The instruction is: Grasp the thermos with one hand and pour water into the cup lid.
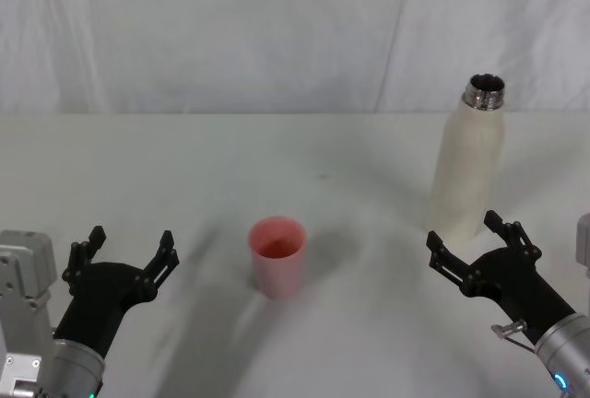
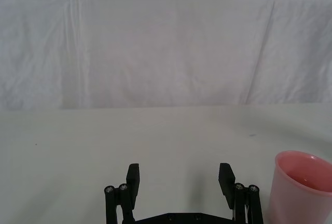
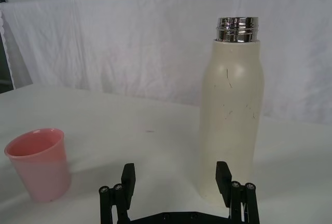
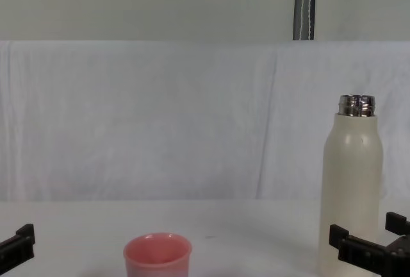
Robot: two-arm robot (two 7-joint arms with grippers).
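White cloth backdrop [image 1: 230,29] hanging behind, creased vertically; white table [image 1: 332,158] spread below it, bare apart from two items.

Thermos [image 1: 468,163] at about 2 o'clock on the table in the head view, upright, cream-white body, steel neck uncapped, dark mouth open to the ceiling. Same thermos [image 4: 352,190] at 4 o'clock in the chest view, base cut by the lower edge. Faint scuffs on the body in the right wrist view [image 3: 231,115].

Cup lid [image 1: 277,255] near the centre of the table, just toward 6 o'clock, upright, pink, rim up, well apart from the thermos. Also at 6 o'clock in the chest view [image 4: 157,256], and at the edge of both wrist views [image 2: 301,187] [image 3: 39,163].

Right gripper [image 1: 475,243] at 4 o'clock, just in front of the thermos base, fingers spread apart, holding nothing; not touching the bottle. Fingers [image 3: 223,175] straddling mostly bare table, the right-hand one in line with the thermos foot in the right wrist view. Black fingertips low at 4 o'clock in the chest view [image 4: 365,245].

Left gripper [image 1: 129,252] at 8 o'clock, beside the cup lid but clear of it, fingers likewise apart, empty. Fingers [image 2: 226,177] parted over bare table in the left wrist view.
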